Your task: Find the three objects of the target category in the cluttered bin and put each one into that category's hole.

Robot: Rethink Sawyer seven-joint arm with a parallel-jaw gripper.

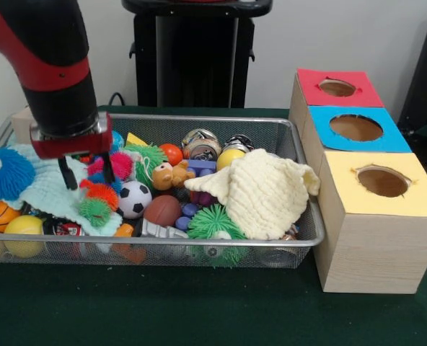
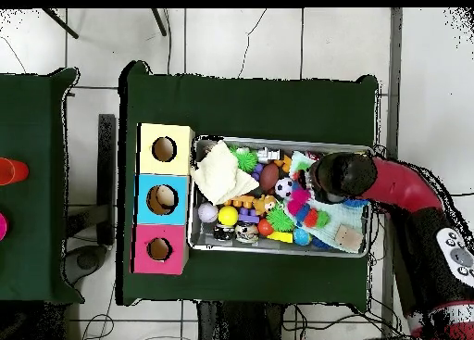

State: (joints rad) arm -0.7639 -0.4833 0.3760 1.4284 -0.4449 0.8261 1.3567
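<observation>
Because the task names no category, the target cannot be fixed from these views; the nearest candidate is the cluster of spiky pom-pom balls (image 1: 102,189) directly below the hand (image 1: 87,173). The hand hangs over the left part of the wire mesh bin (image 1: 285,137), its two dark fingers (image 1: 70,175) spread apart and grasping nothing. Left of the hand lie a blue fuzzy toy (image 1: 4,171) and a pale green cloth (image 1: 51,191). Right of it sit a soccer ball (image 1: 134,199), a brown football (image 1: 162,210) and a cream cloth (image 1: 264,193) that may hide more. Right of the bin stand the yellow box (image 1: 383,209), blue box (image 1: 355,128) and red box (image 1: 336,88), holes facing up. Travel from hand to holes crosses the bin's right rim; the air above appears open.
</observation>
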